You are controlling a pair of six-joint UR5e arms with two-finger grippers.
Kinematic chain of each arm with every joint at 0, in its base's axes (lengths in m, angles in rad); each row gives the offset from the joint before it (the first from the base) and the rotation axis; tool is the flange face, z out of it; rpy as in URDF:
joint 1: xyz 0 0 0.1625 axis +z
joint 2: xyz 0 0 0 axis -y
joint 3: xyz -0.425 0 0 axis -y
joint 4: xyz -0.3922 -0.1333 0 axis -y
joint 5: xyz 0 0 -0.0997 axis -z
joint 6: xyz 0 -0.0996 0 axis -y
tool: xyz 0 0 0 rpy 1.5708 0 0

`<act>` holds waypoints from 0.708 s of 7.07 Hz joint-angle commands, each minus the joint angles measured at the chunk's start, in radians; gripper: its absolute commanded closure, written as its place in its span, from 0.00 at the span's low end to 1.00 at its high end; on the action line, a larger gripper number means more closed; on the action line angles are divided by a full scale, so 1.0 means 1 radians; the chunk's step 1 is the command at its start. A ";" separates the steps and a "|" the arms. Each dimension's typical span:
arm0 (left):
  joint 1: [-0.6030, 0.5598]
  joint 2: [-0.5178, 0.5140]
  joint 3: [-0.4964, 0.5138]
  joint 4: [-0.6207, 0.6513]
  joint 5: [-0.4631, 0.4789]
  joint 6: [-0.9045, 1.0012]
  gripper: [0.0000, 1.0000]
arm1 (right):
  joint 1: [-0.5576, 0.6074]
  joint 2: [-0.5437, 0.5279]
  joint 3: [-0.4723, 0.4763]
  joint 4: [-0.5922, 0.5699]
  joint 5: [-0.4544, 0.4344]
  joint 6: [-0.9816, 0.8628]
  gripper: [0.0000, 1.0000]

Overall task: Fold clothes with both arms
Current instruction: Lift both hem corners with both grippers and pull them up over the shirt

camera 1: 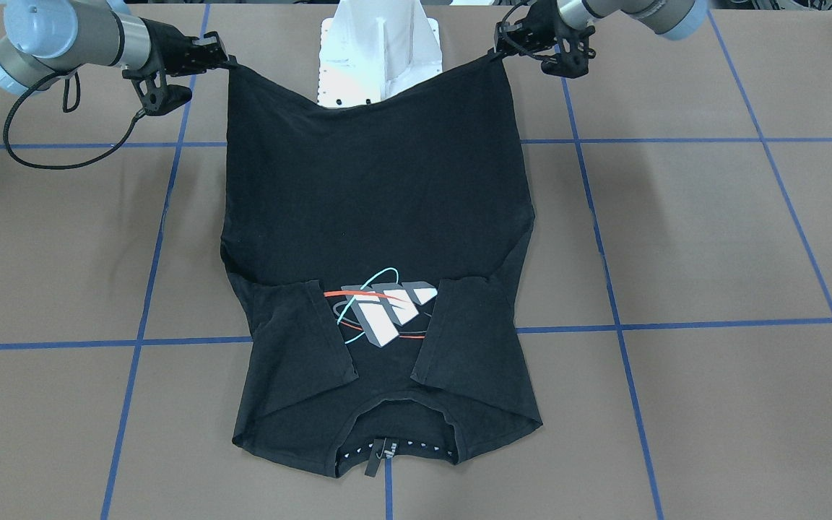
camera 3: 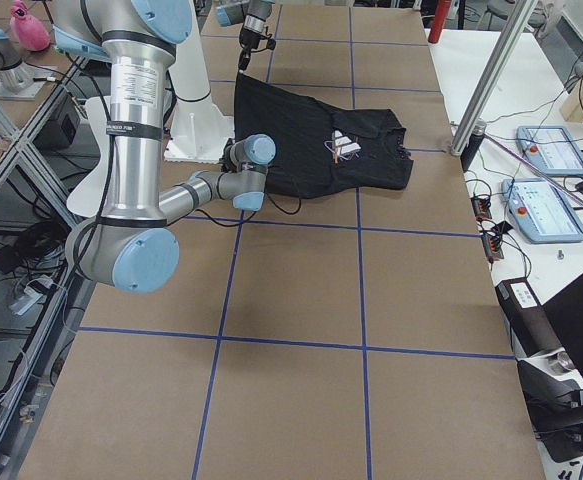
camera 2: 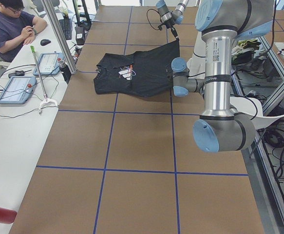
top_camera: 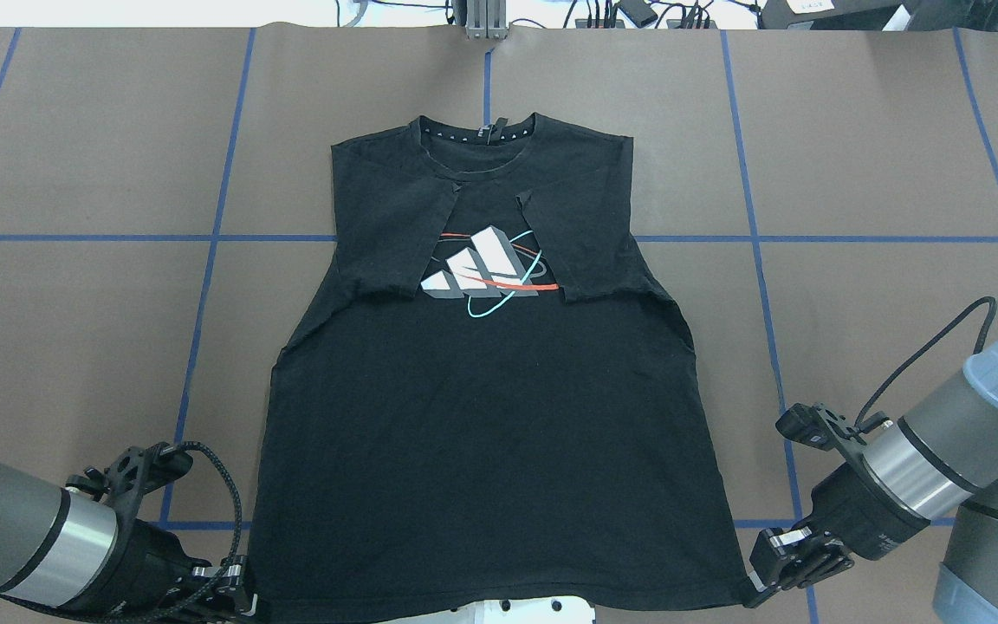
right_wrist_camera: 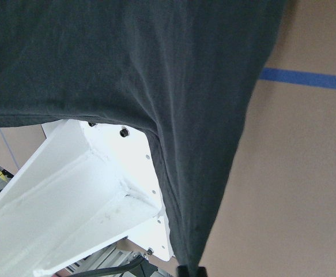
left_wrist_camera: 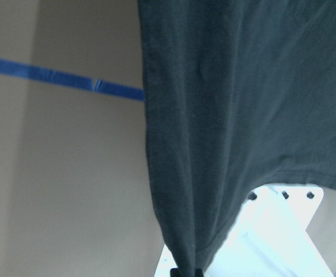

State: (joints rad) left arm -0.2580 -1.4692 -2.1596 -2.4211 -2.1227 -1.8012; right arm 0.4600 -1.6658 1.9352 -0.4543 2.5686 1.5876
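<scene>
You have one black T-shirt [top_camera: 482, 416], logo [top_camera: 486, 270] up and sleeves [top_camera: 391, 238] folded inward, collar end flat on the table [top_camera: 100, 173] at the far side, near hem raised over the white pedestal [camera 1: 380, 43], its corners pinched one each by the left gripper [top_camera: 243, 598] and right gripper [top_camera: 754, 596].

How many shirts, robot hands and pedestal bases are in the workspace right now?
Shirts: 1, the black T-shirt
Hands: 2, the left hand and the right hand, each shut on a hem corner
Pedestal bases: 1, the white pedestal base
Total: 4
</scene>
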 commanded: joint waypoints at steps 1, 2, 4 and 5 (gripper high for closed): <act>0.003 0.027 -0.034 0.000 -0.005 -0.001 1.00 | -0.001 0.000 -0.009 0.068 0.019 0.046 1.00; 0.003 0.018 -0.032 0.003 -0.005 -0.003 1.00 | -0.004 0.017 -0.025 0.068 0.019 0.046 1.00; -0.018 0.001 -0.013 0.007 -0.002 -0.001 1.00 | 0.020 0.067 -0.064 0.068 0.004 0.046 1.00; -0.067 -0.014 -0.008 0.005 -0.002 -0.001 1.00 | 0.061 0.111 -0.094 0.069 0.005 0.046 1.00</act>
State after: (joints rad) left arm -0.2806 -1.4685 -2.1755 -2.4158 -2.1256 -1.8029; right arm 0.4820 -1.6016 1.8740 -0.3866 2.5762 1.6334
